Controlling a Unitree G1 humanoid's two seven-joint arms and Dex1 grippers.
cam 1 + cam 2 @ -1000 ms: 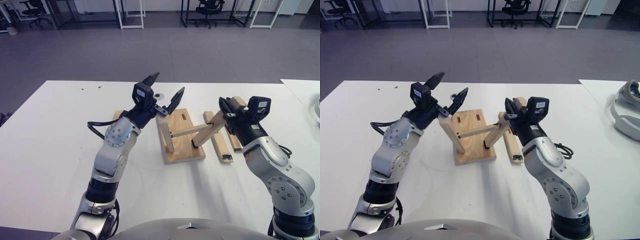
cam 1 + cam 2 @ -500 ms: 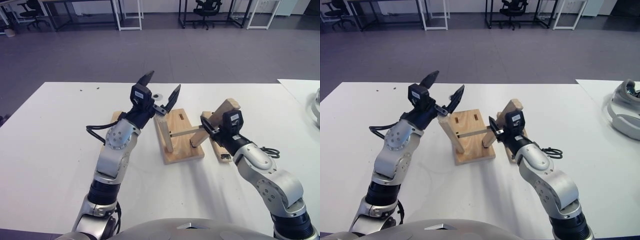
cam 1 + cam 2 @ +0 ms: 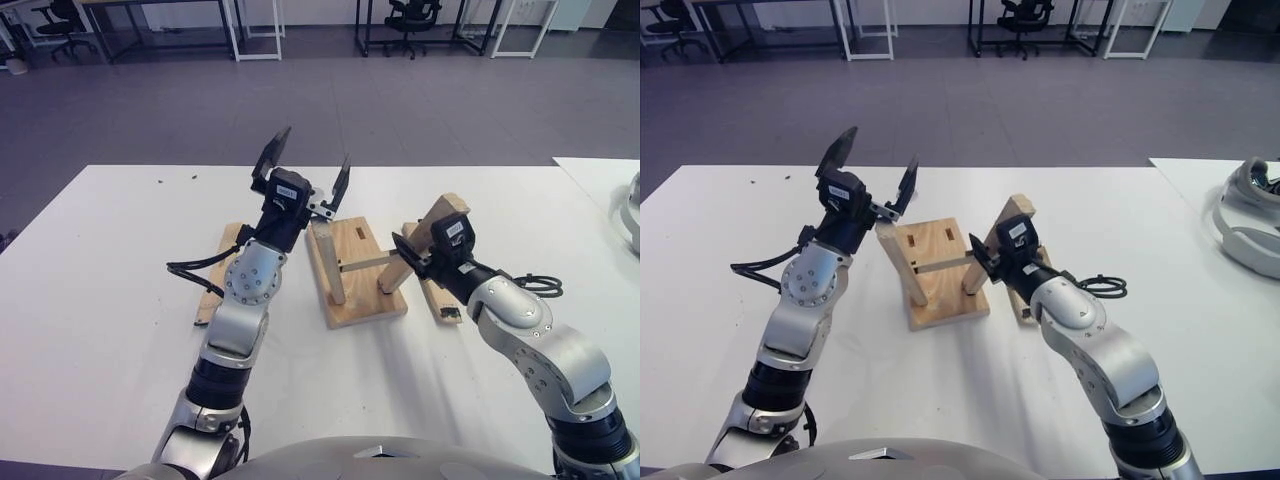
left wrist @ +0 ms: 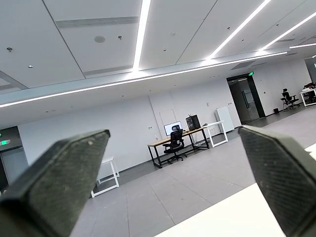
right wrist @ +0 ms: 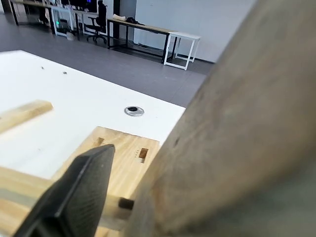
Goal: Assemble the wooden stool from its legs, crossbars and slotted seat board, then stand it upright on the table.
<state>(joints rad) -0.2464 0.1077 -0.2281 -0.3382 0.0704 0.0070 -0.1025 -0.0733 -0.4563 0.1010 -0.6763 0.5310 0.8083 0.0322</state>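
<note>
On white worktop (image 3: pixel 100 300), near centre: right hand (image 3: pixel 418 252) closed on tilted stool leg (image 3: pixel 440 215), joined by crossbar (image 3: pixel 365 263) to upright leg (image 3: pixel 330 265) standing on flat seat board (image 3: pixel 360 295). Loose wooden pieces (image 3: pixel 437 297) just beside board. Farther back, left hand (image 3: pixel 312 155) open, fingers spread wide, above upright leg.

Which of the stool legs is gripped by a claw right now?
The tilted leg at the crossbar's right end, clamped in the right claw. The other joined leg stands free on the seat board; the loose pieces lie flat on the table.
</note>
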